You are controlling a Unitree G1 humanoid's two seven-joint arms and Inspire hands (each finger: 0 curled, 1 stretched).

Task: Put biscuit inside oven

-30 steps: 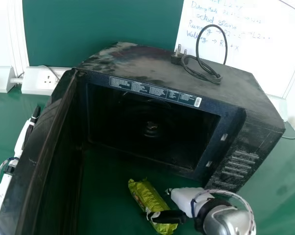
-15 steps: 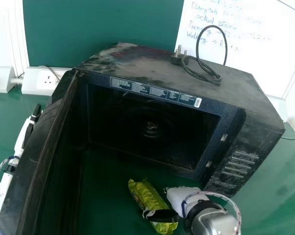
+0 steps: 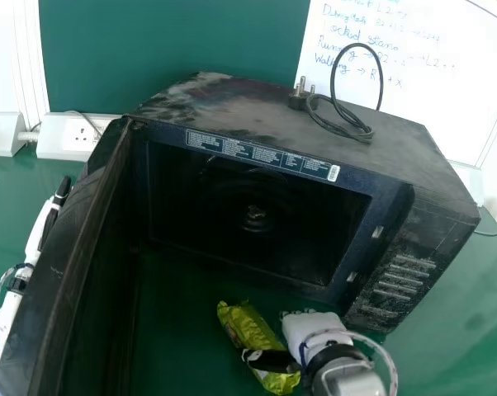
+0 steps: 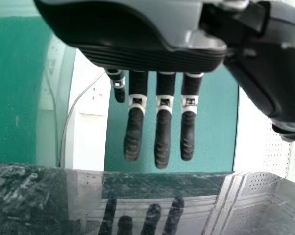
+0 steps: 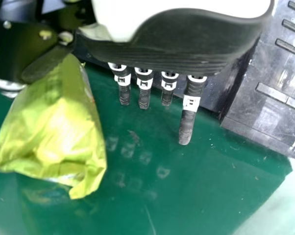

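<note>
Biscuit packet point(image 3: 244, 324) lies on the green table point(image 3: 178, 309) before the open microwave oven point(image 3: 232, 103), beside the right hand point(image 3: 306, 328), whose fingers are straight and close together with the thumb across the wrapper, so they should curl gently round its middle, without crushing it, before lifting toward the cavity point(image 3: 224, 194).

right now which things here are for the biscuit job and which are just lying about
For the job:
biscuit packet
oven
right hand

Just lying about:
plug and cord on top of the oven
wall socket
whiteboard
</note>
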